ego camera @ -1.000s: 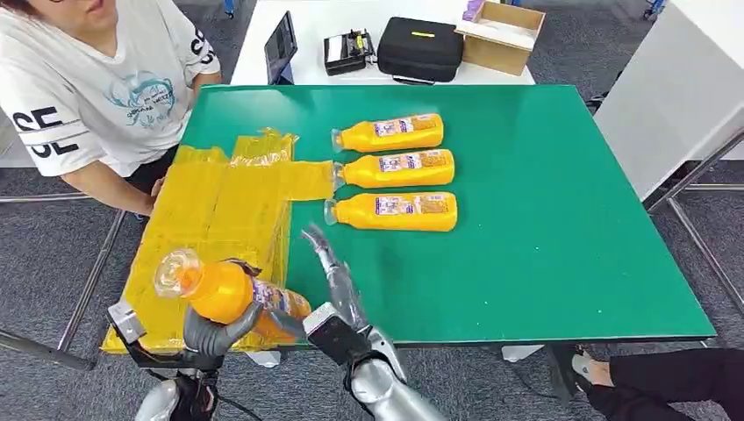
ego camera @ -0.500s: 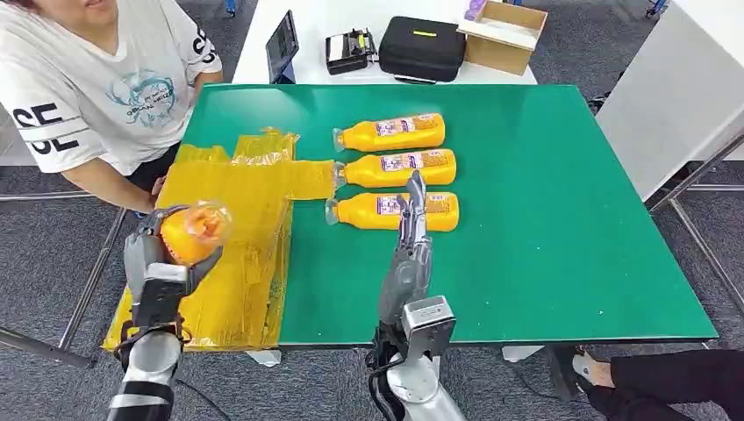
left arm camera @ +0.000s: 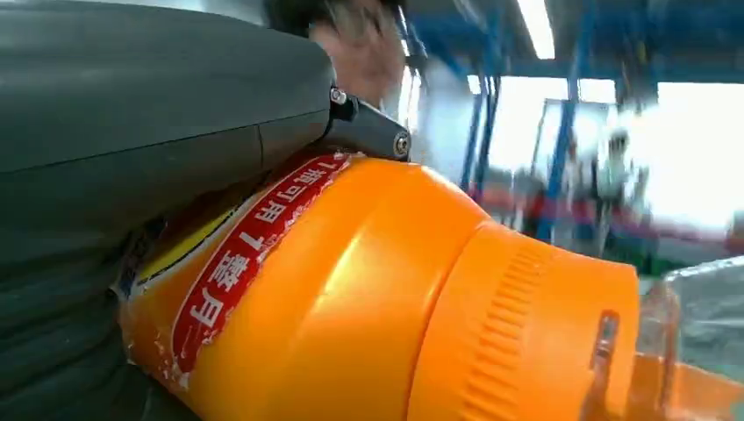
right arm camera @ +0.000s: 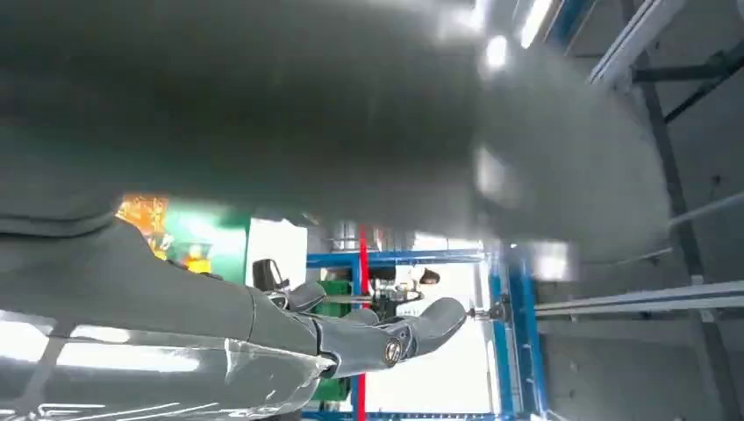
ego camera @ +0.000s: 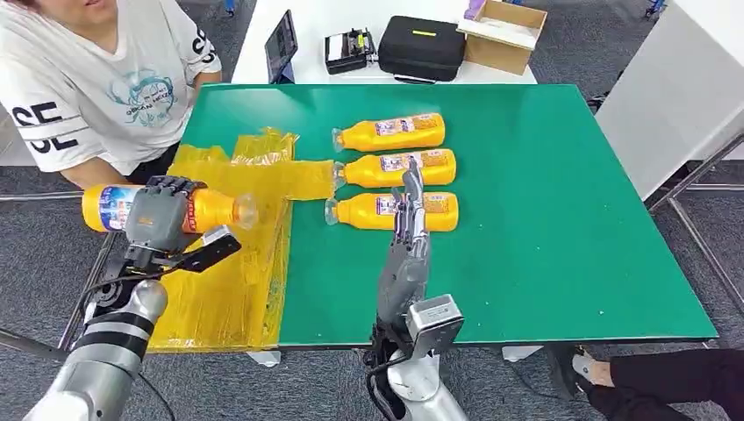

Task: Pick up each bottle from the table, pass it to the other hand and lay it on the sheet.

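Observation:
My left hand (ego camera: 158, 215) grips an orange bottle (ego camera: 211, 210) lying sideways in the air over the left edge of the yellow sheet (ego camera: 232, 254), its clear cap pointing right. The left wrist view has that bottle (left arm camera: 368, 298) up close, with my left hand (left arm camera: 132, 175) wrapped round it. My right hand (ego camera: 408, 224) is raised over the green table (ego camera: 544, 219) with fingers straight and nothing in it, in front of the nearest of three orange bottles (ego camera: 390, 133) (ego camera: 397, 168) (ego camera: 439, 211) lying in a row. In the right wrist view my right hand (right arm camera: 333, 338) holds nothing.
A person in a white T-shirt (ego camera: 88, 88) stands at the table's far left corner, close to my left hand. Behind the green table a white table carries a tablet (ego camera: 281, 46), a black case (ego camera: 419, 48) and a cardboard box (ego camera: 500, 35).
My left hand has swung the bottle from cap-toward-me to lying sideways, further left. The right hand has hardly moved in the last half second.

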Robot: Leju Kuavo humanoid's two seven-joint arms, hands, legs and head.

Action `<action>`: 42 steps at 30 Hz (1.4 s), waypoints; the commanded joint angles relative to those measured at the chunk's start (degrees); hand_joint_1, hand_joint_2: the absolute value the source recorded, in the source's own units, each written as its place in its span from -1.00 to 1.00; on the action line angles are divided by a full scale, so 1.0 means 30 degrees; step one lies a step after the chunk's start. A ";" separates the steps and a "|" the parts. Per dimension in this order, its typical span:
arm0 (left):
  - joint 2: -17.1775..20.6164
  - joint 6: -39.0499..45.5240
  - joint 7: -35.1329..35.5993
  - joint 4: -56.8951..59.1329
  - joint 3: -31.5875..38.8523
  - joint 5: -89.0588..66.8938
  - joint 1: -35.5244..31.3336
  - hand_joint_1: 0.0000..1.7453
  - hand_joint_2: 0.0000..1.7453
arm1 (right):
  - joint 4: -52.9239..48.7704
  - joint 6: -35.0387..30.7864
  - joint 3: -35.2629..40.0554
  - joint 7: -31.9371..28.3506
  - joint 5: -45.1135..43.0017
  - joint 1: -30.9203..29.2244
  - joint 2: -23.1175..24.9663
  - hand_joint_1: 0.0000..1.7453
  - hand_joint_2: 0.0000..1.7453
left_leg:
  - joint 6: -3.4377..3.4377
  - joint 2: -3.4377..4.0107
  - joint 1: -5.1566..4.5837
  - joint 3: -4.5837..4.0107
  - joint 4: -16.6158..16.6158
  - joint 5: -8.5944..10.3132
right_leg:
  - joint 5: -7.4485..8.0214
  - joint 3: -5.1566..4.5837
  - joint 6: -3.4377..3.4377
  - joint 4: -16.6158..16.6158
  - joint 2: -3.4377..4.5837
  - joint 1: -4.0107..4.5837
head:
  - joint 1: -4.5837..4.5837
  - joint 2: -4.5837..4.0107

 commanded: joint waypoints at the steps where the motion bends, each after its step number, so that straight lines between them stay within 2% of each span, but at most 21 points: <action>1: 0.1089 -0.1605 -0.0159 0.5812 -0.1543 -0.0482 -0.2214 1.00 1.00 | 0.1520 0.0573 0.0386 0.0014 0.0023 -0.0676 -0.0376 -1.00 1.00 | 0.0001 0.0023 0.0011 0.0042 -0.0011 -0.0006 | -0.0003 0.0037 -0.0039 -0.0017 0.0002 0.0019 | 0.0007 0.0000; 5: 0.1053 -0.1623 -0.0159 0.5804 -0.1553 -0.0482 -0.2250 1.00 1.00 | 0.1520 0.0573 0.0381 0.0014 0.0024 -0.0677 -0.0378 -1.00 1.00 | -0.0001 0.0044 0.0031 0.0069 0.0000 -0.0028 | -0.0014 0.0071 -0.0065 -0.0021 0.0010 0.0045 | 0.0000 0.0000; 6: 0.1010 -0.2073 -0.0239 0.5910 -0.1472 -0.0287 -0.2299 1.00 1.00 | 0.1718 0.0678 0.0367 0.0014 0.0125 -0.0708 -0.0368 -1.00 1.00 | -0.0001 0.0074 0.0055 0.0135 0.0010 -0.0061 | -0.0035 0.0142 -0.0112 -0.0029 0.0019 0.0079 | 0.0000 0.0000; 13: 0.1003 -0.4937 -0.1467 0.6151 -0.1506 0.1104 -0.1838 1.00 1.00 | 0.2568 0.1380 0.0170 0.0014 0.0364 -0.0740 -0.0057 -1.00 1.00 | 0.0001 0.0041 0.0017 0.0051 -0.0008 -0.0018 | -0.0008 0.0054 -0.0048 -0.0020 0.0013 0.0027 | 0.0007 0.0000; 19: 0.1060 -0.5687 -0.1188 0.5950 -0.1887 0.1505 -0.1683 1.00 1.00 | 0.3372 0.1738 -0.0052 0.0014 0.0459 -0.0787 0.0206 -1.00 1.00 | 0.0000 0.0054 0.0045 0.0115 -0.0002 -0.0051 | -0.0032 0.0134 -0.0094 -0.0033 0.0010 0.0065 | 0.0000 0.0000; 22: 0.1087 -0.5751 -0.1258 0.5965 -0.2011 0.1511 -0.1548 1.00 1.00 | 0.3477 0.1768 -0.0057 0.0014 0.0499 -0.0784 0.0236 -1.00 1.00 | 0.0000 0.0037 0.0018 0.0048 -0.0008 -0.0019 | -0.0010 0.0056 -0.0050 -0.0019 0.0011 0.0029 | 0.0000 0.0000; 24: 0.1188 -0.5598 -0.1018 0.5759 -0.2474 0.1208 -0.1400 1.00 1.00 | 0.3664 0.1794 -0.0129 0.0014 0.0541 -0.0715 0.0301 -1.00 1.00 | 0.0001 0.0064 0.0039 0.0109 -0.0003 -0.0049 | -0.0027 0.0122 -0.0086 -0.0033 0.0024 0.0058 | 0.0000 0.0000; 33: 0.1305 -0.6822 -0.1108 0.5673 -0.3021 0.1768 -0.1297 1.00 1.00 | 0.4109 0.1928 -0.0325 0.0028 0.0579 -0.0768 0.0452 -1.00 1.00 | 0.0000 0.0046 0.0019 0.0065 -0.0010 -0.0028 | -0.0014 0.0075 -0.0057 -0.0022 0.0019 0.0031 | 0.0000 0.0000; 35: 0.1429 -0.7638 -0.1224 0.5881 -0.3020 0.2397 -0.1249 -0.68 1.00 | 0.4504 0.1935 -0.0346 0.0042 0.0541 -0.0807 0.0570 -1.00 1.00 | 0.0000 0.0050 0.0017 0.0069 -0.0015 -0.0025 | -0.0012 0.0077 -0.0057 -0.0025 0.0023 0.0029 | 0.0000 0.0000; 36: 0.1549 -0.7898 -0.1328 0.5900 -0.2959 0.2668 -0.1137 -1.00 1.00 | 0.4617 0.1936 -0.0346 0.0059 0.0552 -0.0775 0.0630 -1.00 1.00 | -0.0001 0.0061 0.0027 0.0096 -0.0013 -0.0038 | -0.0019 0.0107 -0.0073 -0.0030 0.0028 0.0043 | 0.0000 0.0000; 39: 0.1753 -0.8518 -0.1754 0.5811 -0.2732 0.3420 -0.0837 -1.00 1.00 | 0.4969 0.1960 -0.0394 0.0105 0.0494 -0.0811 0.0741 -1.00 1.00 | -0.0001 0.0069 0.0011 0.0070 -0.0019 -0.0025 | -0.0005 0.0073 -0.0047 -0.0024 0.0048 0.0021 | 0.0000 0.0000; 40: 0.1783 -0.8985 -0.2165 0.5574 -0.2638 0.4034 -0.0645 -1.00 -1.00 | 0.5127 0.1892 -0.0514 0.0079 0.0403 -0.0831 0.0828 -1.00 1.00 | -0.0001 0.0083 0.0018 0.0097 -0.0022 -0.0035 | -0.0010 0.0099 -0.0066 -0.0032 0.0054 0.0032 | 0.0007 0.0000; 42: 0.1710 -1.0039 -0.2592 0.5001 -0.2634 0.5137 -0.0230 -1.00 -1.00 | 0.5363 0.1277 -0.0328 0.0015 0.1182 -0.0966 0.0732 -1.00 1.00 | -0.0002 0.0100 0.0027 0.0108 -0.0014 -0.0049 | -0.0018 0.0111 -0.0078 -0.0027 0.0065 0.0044 | 0.0000 0.0000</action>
